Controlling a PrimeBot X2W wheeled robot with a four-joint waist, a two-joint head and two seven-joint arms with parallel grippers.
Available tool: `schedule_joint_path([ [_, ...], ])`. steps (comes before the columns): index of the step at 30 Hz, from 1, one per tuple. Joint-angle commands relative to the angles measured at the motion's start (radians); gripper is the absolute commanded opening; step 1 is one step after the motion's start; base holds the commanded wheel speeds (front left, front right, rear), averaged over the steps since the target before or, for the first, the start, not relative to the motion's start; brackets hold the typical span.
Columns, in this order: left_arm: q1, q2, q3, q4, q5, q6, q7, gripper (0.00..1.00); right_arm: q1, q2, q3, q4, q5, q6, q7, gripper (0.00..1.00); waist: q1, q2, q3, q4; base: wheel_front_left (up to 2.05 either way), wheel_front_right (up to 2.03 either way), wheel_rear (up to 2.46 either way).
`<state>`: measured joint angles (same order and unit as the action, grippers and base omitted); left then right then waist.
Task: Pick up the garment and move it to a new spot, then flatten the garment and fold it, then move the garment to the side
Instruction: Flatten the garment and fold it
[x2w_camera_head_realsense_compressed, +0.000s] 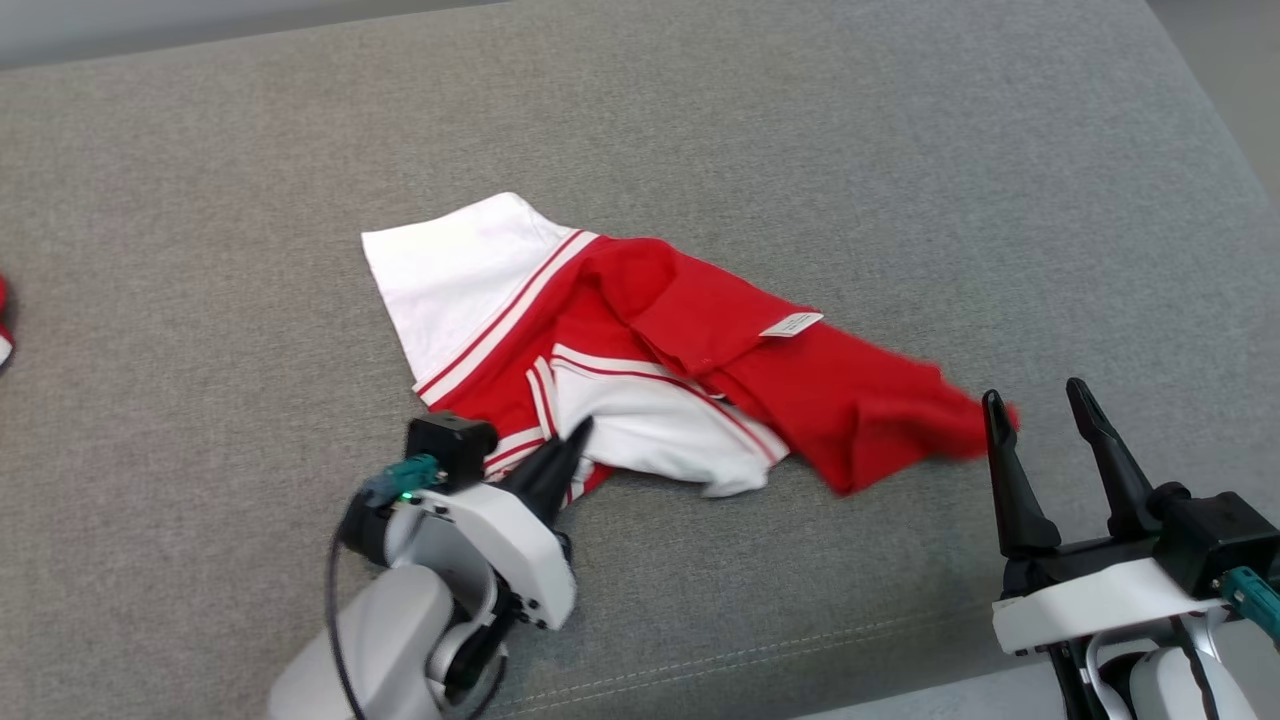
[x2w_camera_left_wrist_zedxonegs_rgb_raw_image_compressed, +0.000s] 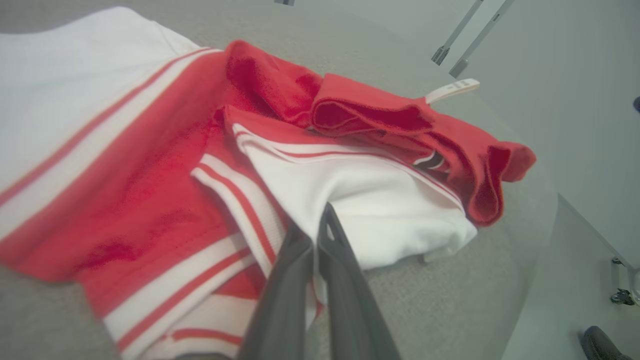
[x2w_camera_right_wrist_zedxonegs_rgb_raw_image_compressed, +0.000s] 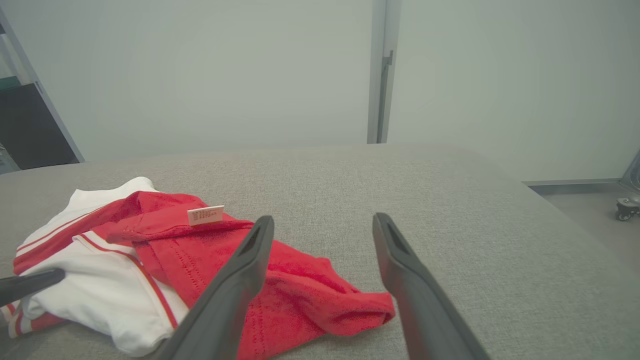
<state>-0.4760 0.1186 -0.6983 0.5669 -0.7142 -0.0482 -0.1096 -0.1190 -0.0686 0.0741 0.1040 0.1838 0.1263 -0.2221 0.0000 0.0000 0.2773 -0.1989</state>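
Left gripper (x2w_camera_head_realsense_compressed: 578, 435) clamps the garment (x2w_camera_head_realsense_compressed: 700, 340) at its striped 7 o'clock hem, apparently for lifting; right gripper (x2w_camera_head_realsense_compressed: 1035, 392), jaws wide, hovers beside the red 4 o'clock corner.

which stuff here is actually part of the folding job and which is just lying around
In the job: garment, red and white; left gripper, shut on its white fold; right gripper, open by its red corner.
Just around: red and white item at the left edge of the grey cushion; caster wheel on the floor.
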Motion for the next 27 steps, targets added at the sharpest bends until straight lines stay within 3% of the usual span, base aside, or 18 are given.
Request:
schedule_joint_path([
  [1, -0.004, 0.049, 0.049, -0.046, -0.001, 0.023, -0.005, 0.00, -0.023, -0.008, 0.015, -0.027, -0.005, 0.004, -0.015, 1.00, 0.0000, 0.0000, -0.003, 0.021, 0.00, 0.00, 0.00],
  [11, 0.076, 0.274, 0.198, -0.395, 0.009, 0.207, 0.023, 0.00, -0.036, -0.020, -0.011, -0.030, -0.011, 0.004, -0.002, 1.00, 0.0000, 0.0000, -0.006, 0.102, 0.00, 0.00, 0.00],
  [17, 0.083, 0.399, 0.272, -0.540, 0.051, 0.301, 0.064, 0.00, -0.045, -0.023, -0.002, -0.025, -0.009, 0.004, 0.004, 1.00, 0.0000, 0.0000, -0.013, 0.112, 0.00, 0.00, 0.00],
  [22, 0.131, 0.408, 0.317, -0.555, 0.008, 0.343, 0.083, 0.00, -0.047, -0.019, 0.006, -0.016, -0.002, 0.004, 0.003, 1.00, 0.0000, 0.0000, -0.012, 0.099, 0.00, 0.00, 0.00],
  [27, 0.170, 0.373, 0.340, -0.460, -0.056, 0.324, 0.060, 0.00, -0.050, -0.016, 0.007, -0.001, 0.005, 0.004, -0.001, 1.00, 0.0000, 0.0000, -0.009, 0.086, 0.00, 0.00, 0.00],
])
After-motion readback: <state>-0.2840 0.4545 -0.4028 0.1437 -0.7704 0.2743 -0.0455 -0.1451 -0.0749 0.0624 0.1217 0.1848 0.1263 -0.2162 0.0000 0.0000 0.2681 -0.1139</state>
